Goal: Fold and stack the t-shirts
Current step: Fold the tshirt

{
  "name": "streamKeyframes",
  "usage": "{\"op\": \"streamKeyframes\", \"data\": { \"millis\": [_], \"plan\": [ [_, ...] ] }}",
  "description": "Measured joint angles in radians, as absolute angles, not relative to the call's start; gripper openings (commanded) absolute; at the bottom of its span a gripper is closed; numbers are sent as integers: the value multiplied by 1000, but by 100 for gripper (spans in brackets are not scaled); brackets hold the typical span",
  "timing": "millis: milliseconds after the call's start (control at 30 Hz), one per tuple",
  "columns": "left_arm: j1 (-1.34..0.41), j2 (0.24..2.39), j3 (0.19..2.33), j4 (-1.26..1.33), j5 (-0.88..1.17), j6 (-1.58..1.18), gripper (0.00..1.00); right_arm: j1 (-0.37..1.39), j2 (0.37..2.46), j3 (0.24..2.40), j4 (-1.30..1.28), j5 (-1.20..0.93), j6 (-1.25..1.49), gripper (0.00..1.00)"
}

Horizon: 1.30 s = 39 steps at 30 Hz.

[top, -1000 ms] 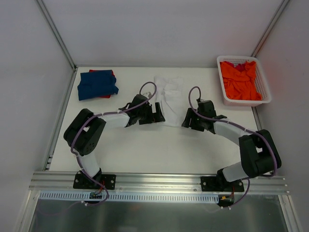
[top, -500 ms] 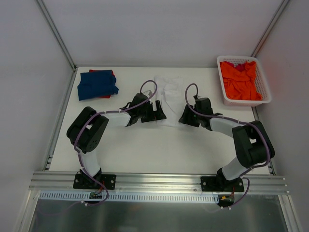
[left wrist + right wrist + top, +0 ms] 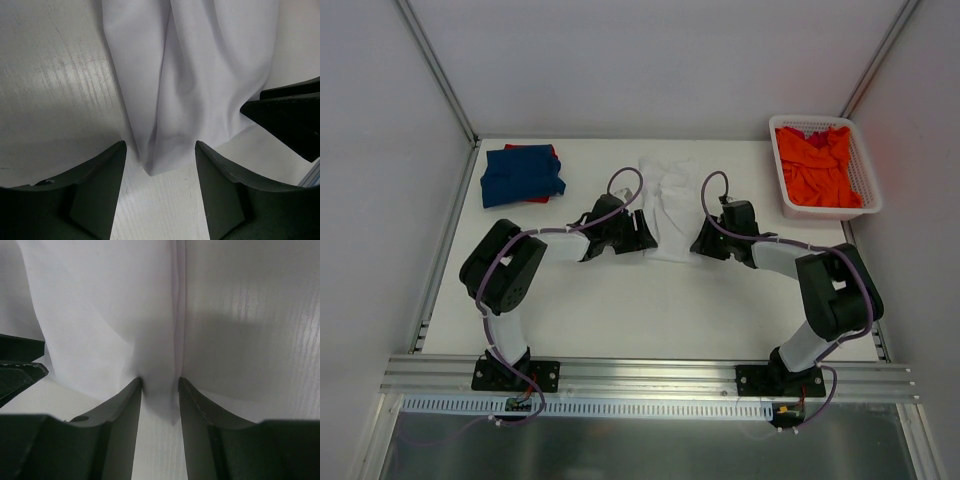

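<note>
Overhead view: high, behind, looking down. Wrist views: close, facing white t-shirt (image 3: 200, 75) hem, shared by all.

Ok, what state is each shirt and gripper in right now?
white t-shirt: narrow rumpled strip, lying flat
dark blue t-shirt: folded, on top of red t-shirt
orange t-shirt: crumpled in basket
left gripper: open, astride white t-shirt's near edge
right gripper: open, narrower, astride same edge
</note>
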<state>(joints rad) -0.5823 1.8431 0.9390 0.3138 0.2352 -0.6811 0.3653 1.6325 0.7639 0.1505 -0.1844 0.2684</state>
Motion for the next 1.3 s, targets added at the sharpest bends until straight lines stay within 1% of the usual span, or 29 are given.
{"op": "streamKeyframes", "data": {
  "millis": [67, 233, 333, 433, 467, 500, 533, 567, 600, 667, 733, 1067, 1300],
  "plan": [
    [-582, 1844, 939, 316, 235, -681, 55, 365, 1636, 764, 155, -189, 273, 38],
    [-582, 1858, 941, 329, 247, -686, 54, 365, 1642, 763, 169, -196, 281, 37],
    [-582, 1874, 949, 344, 265, -692, 50, 366, 1645, 762, 176, -198, 285, 36],
    [-582, 1891, 955, 358, 281, -697, 39, 367, 1649, 762, 178, -198, 289, 28],
    [-582, 1896, 955, 362, 282, -698, 27, 368, 1651, 762, 179, -199, 290, 24],
    [-581, 1899, 955, 363, 282, -700, 21, 369, 1654, 762, 181, -199, 292, 17],
    [-581, 1904, 953, 361, 284, -704, 16, 371, 1657, 762, 182, -199, 294, 15],
    [-581, 1908, 953, 360, 287, -706, 10, 372, 1661, 762, 183, -199, 298, 11],
    [-581, 1911, 952, 361, 288, -707, 1, 373, 1663, 762, 186, -200, 299, 8],
    [-581, 1911, 949, 362, 288, -712, 0, 376, 1664, 762, 187, -199, 303, 2],
    [-581, 1911, 948, 363, 288, -715, 0, 379, 1664, 762, 187, -199, 305, 0],
    [-595, 1865, 876, 387, 287, -727, 0, 419, 1632, 718, 209, -188, 319, 0],
    [-664, 1769, 775, 366, 266, -755, 0, 505, 1470, 595, 152, -124, 341, 0]
  ]
}}
